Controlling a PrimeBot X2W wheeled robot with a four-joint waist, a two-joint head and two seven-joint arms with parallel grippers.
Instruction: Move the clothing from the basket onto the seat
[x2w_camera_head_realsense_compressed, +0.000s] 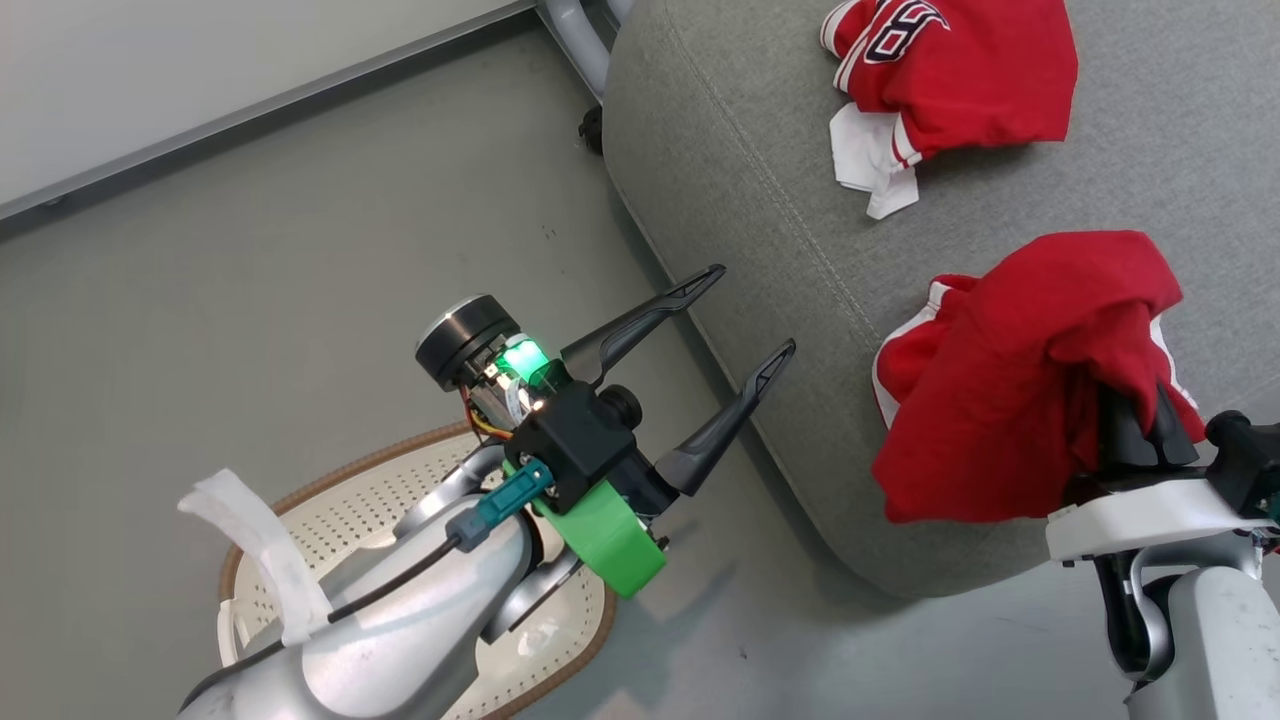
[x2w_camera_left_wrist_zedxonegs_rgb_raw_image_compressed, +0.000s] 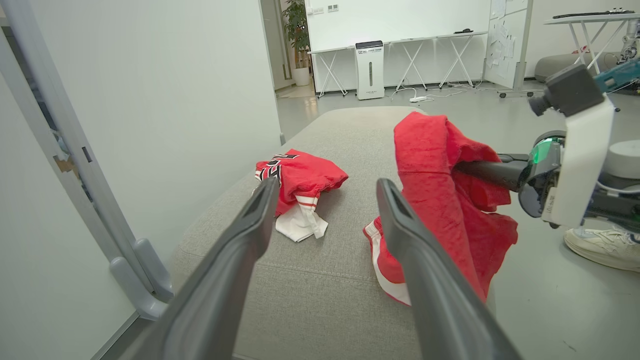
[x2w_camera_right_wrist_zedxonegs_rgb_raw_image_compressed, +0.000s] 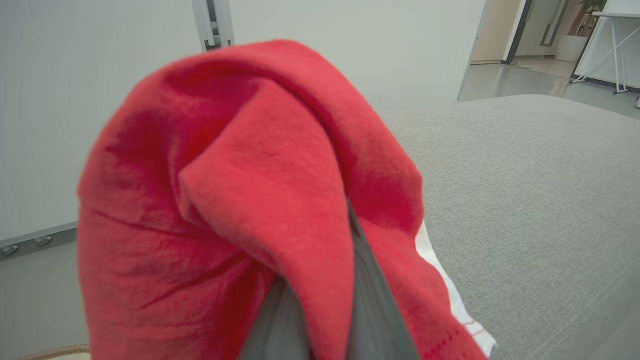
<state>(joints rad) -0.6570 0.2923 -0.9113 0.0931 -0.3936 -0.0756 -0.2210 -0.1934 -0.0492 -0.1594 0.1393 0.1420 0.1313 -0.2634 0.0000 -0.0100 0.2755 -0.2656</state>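
**Head view.** The right hand (x2w_camera_head_realsense_compressed: 1140, 425), at 4 o'clock, is clenched on a red garment (x2w_camera_head_realsense_compressed: 1010, 380). The cloth hoods both of its fingers and trails onto the seat (x2w_camera_head_realsense_compressed: 740, 200), close to the rounded edge. The numbered jersey (x2w_camera_head_realsense_compressed: 960, 70) lies on the seat at 1 o'clock. The basket (x2w_camera_head_realsense_compressed: 330, 520) stands on the floor (x2w_camera_head_realsense_compressed: 250, 300) at 7 o'clock. The left hand (x2w_camera_head_realsense_compressed: 755, 308), near centre, is spread wide and holds nothing.

**Likely faults.** Cloth draped over the fingers may cling on release and be dragged back with them. This near the edge, a freed garment may slide to the floor.
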